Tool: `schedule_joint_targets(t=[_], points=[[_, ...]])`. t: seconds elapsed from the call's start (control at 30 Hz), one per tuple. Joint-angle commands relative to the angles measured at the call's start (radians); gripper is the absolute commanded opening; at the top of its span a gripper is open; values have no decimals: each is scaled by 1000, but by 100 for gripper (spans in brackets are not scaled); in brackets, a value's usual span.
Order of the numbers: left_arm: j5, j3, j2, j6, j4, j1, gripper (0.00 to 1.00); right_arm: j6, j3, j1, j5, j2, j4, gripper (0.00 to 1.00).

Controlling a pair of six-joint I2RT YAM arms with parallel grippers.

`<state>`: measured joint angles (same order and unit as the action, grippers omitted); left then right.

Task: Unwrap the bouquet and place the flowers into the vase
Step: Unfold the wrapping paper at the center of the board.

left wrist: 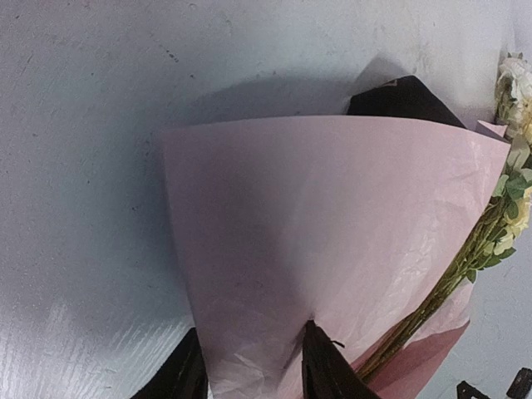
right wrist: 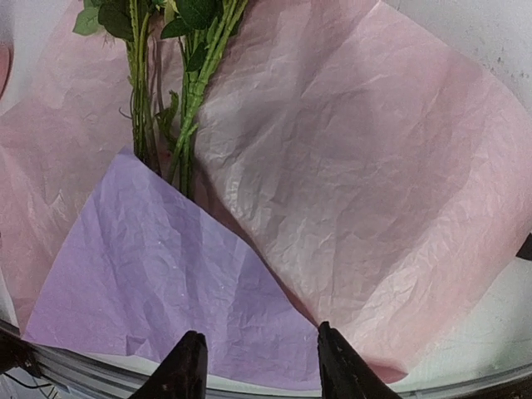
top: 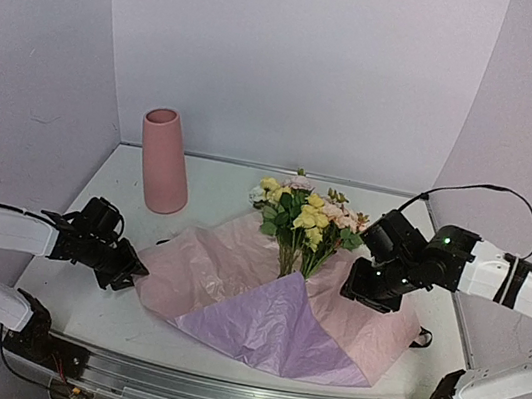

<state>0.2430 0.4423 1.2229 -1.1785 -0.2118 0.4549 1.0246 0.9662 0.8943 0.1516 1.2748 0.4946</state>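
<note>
Nearest, the paper (top: 260, 330) lies spread on the table (top: 222, 188), lilac flap in front. The left gripper (left wrist: 252, 331) straddles its left edge, half open; I cannot tell whether it pinches. The right gripper (right wrist: 259, 331) hovers half open over the right side, empty. The flowers (top: 304, 216) lie on the paper, stems under the flap. The vase (top: 163, 163) stands upright at the far left, apart.

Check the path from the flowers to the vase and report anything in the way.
Nothing stands on the bare table between the flowers and the vase. But the lilac paper flap lies over the stems, so the flowers are not free yet.
</note>
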Motion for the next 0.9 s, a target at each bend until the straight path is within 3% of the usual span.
schedule_joint_targets(t=[0.0,0.3,0.5,0.67,0.77,0.87], points=[[-27,12,24,3,37,-4,34,-76,-25,-88,-78,21,-57,43],[-76,12,23,28,3,-4,14,-143,-18,-178,-96,103,-92,40],[-117,28,3,61,-98,-8,0,-181,-8,-246,-104,157,-116,30],[-127,-8,-34,67,-127,-10,0,-207,8,-274,-109,210,-132,18],[-123,-14,-37,80,-130,-10,1,-210,4,-278,-120,232,-147,16],[-112,-4,-45,107,-132,-10,19,-213,-1,-277,-134,243,-154,15]])
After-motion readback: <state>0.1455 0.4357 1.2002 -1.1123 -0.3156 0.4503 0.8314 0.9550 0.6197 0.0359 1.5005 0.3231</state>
